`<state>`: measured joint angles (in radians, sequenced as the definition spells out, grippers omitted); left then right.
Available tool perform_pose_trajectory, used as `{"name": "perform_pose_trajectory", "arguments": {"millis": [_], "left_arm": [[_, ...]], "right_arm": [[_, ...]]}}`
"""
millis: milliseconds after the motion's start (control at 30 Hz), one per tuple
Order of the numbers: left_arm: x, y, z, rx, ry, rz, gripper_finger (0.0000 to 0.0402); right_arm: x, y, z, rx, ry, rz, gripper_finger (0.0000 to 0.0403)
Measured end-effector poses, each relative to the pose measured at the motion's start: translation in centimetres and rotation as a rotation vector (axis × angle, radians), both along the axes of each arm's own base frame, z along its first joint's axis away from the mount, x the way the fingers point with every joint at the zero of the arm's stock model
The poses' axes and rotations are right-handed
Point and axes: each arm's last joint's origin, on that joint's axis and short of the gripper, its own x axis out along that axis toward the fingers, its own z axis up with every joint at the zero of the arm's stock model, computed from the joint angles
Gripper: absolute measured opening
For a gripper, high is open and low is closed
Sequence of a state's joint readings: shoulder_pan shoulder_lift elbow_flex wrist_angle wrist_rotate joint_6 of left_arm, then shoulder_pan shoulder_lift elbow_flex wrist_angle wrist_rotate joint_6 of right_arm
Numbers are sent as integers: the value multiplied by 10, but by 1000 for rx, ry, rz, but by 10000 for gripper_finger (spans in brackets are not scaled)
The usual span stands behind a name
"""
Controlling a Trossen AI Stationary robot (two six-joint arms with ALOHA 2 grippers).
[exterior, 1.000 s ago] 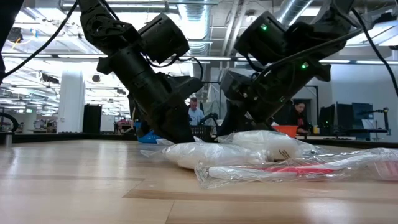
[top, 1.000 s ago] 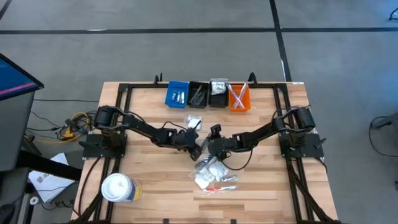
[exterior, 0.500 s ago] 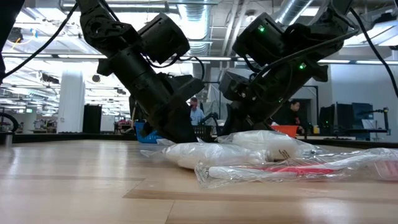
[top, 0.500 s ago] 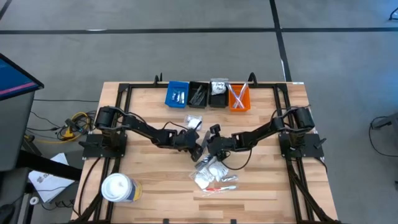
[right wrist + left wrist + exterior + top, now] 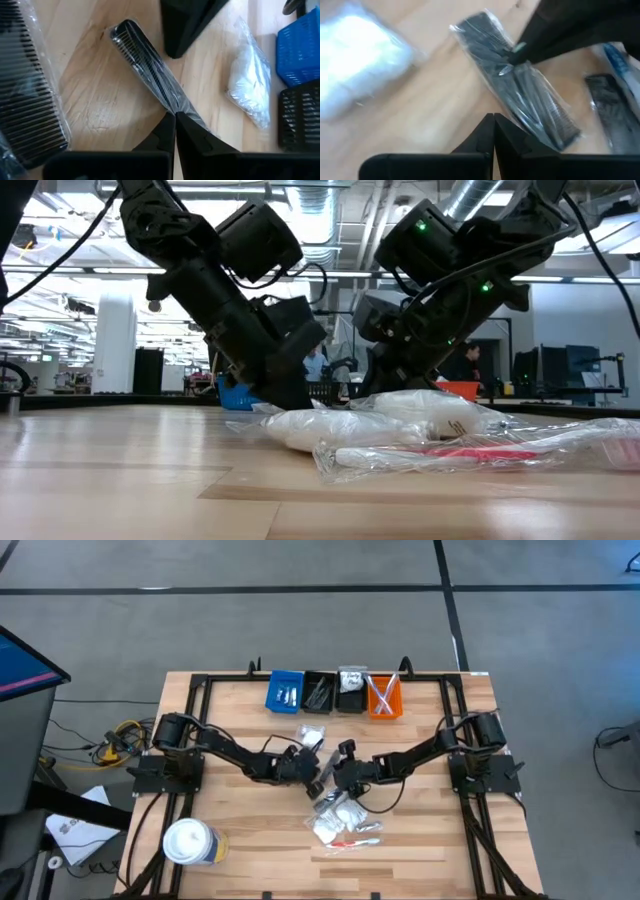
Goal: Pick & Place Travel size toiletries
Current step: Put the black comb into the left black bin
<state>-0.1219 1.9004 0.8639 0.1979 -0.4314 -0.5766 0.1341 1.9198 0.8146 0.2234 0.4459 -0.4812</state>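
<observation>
A black comb in a clear wrapper (image 5: 145,60) lies on the wood at mid-table. My right gripper (image 5: 175,116) is shut on it, as the left wrist view also shows (image 5: 509,64). My left gripper (image 5: 494,118) is shut, its tip (image 5: 172,50) close beside the comb; I cannot tell whether it touches. Another wrapped comb (image 5: 27,90) and a white sachet (image 5: 247,85) lie nearby. A pile of sachets with a red stick (image 5: 342,822) lies toward the near edge. My right gripper pinches the wrapped comb partway along its length (image 5: 167,102) between its two fingers. The fingers slant down from the table's right side. The comb lies flat on the table, its long free part (image 5: 125,35) stretching away from the fingers.
Four small bins stand in a row at the far edge: blue (image 5: 285,690), black (image 5: 320,691), another black with white packets (image 5: 351,690) and orange (image 5: 384,696). A white tub (image 5: 188,842) stands at the near left. One sachet (image 5: 312,734) lies before the bins.
My left gripper's wrist has rolled and tipped while the hand drew back a little from the comb. The right arm has kept its place.
</observation>
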Motion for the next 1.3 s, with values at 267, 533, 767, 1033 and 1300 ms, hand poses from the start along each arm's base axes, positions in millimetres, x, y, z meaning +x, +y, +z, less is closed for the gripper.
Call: {"name": "perform_pose_trajectory", "arguments": {"millis": [267,533,767,1033,1300], "left_arm": [[-6,-15,30,192,-82,59,1],[-41,-32,59,349,-215,229,1],[-64,-24,50,312,-241,306,1],[-64,-19,48,289,-259,330,1],[-64,-20,49,287,-265,329,1]], "right_arm": [[-2,5,8,-56,-28,-42,0],[-21,2,47,-110,-106,-99,0],[-47,-18,97,-157,-230,-86,0],[-65,-71,151,-301,-324,87,0],[-80,-124,172,-424,-316,93,0]]}}
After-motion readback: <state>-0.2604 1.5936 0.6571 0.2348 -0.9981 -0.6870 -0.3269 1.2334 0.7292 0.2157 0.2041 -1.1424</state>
